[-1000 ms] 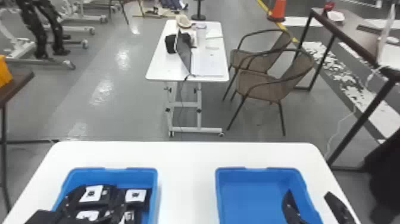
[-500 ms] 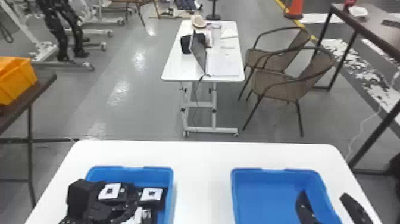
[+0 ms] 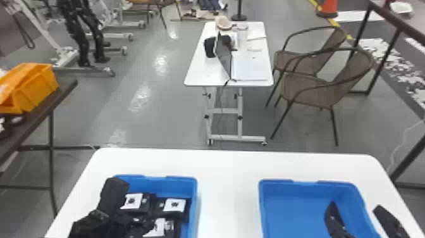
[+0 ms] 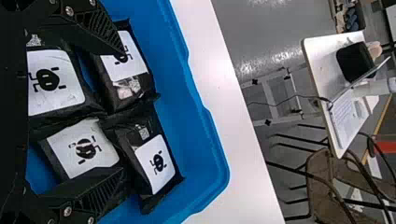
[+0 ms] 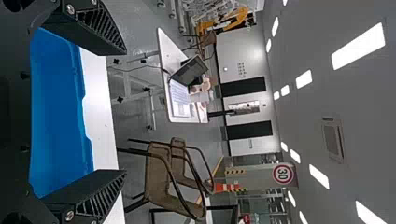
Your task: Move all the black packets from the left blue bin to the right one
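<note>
"Black packets (image 3: 172,205) lay in the left blue bin (image 3: 158,184), lower left of the head view. And the grippers?"

"Left gripper (image 4: 122,112) spread over them, empty; right gripper (image 3: 355,205) likewise parted, lower right. A clean pick likely needed one packet centred first."

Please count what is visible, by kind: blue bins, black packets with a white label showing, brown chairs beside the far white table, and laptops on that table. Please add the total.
Blue bins: 2
Black packets: 4
Brown chairs: 2
Laptop: 1
Total: 9
</note>
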Motion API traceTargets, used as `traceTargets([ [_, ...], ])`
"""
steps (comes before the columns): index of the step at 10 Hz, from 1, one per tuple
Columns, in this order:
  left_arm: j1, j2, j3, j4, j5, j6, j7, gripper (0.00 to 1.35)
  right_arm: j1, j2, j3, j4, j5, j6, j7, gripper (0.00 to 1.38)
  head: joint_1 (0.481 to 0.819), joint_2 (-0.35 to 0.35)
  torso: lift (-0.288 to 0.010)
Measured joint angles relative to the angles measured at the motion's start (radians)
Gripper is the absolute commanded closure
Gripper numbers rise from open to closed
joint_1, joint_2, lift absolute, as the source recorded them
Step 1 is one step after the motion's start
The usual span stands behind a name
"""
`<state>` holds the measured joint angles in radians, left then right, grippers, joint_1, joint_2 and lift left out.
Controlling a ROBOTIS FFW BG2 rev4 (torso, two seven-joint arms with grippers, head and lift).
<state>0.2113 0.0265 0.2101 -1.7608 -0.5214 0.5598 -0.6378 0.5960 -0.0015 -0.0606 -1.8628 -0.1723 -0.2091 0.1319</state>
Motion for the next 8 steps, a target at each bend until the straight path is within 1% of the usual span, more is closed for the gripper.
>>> traceTargets([
  [1, -0.036, 0.007, -0.011, 0.049, -0.033, -0.002, -0.013, 0.14, -0.003, 0.0, 0.003, 0.003, -0.004, 0.001, 0.0, 0.11, 0.695, 0.092, 0.0],
  [2, -0.074, 0.009, -0.015, 0.106, -0.056, -0.022, -0.046, 0.14, -0.006, 0.0, 0.007, 0.005, -0.008, 0.003, 0.0, 0.11, 0.695, 0.088, 0.0],
  [3, -0.117, 0.014, -0.017, 0.176, -0.066, -0.064, -0.089, 0.14, -0.007, 0.0, 0.01, 0.007, -0.011, 0.003, 0.0, 0.11, 0.695, 0.074, 0.0],
  [5, -0.189, 0.025, -0.039, 0.288, -0.085, -0.098, -0.11, 0.14, -0.013, 0.0, 0.015, 0.013, -0.016, 0.004, 0.001, 0.11, 0.695, 0.061, 0.0],
  [7, -0.25, 0.037, -0.046, 0.405, -0.087, -0.108, -0.153, 0.18, -0.016, 0.0, 0.019, 0.018, -0.021, 0.004, 0.002, 0.11, 0.695, 0.052, 0.0],
  [8, -0.269, 0.042, -0.054, 0.442, -0.101, -0.113, -0.157, 0.19, -0.016, 0.0, 0.02, 0.019, -0.022, 0.004, 0.002, 0.11, 0.695, 0.052, 0.0],
])
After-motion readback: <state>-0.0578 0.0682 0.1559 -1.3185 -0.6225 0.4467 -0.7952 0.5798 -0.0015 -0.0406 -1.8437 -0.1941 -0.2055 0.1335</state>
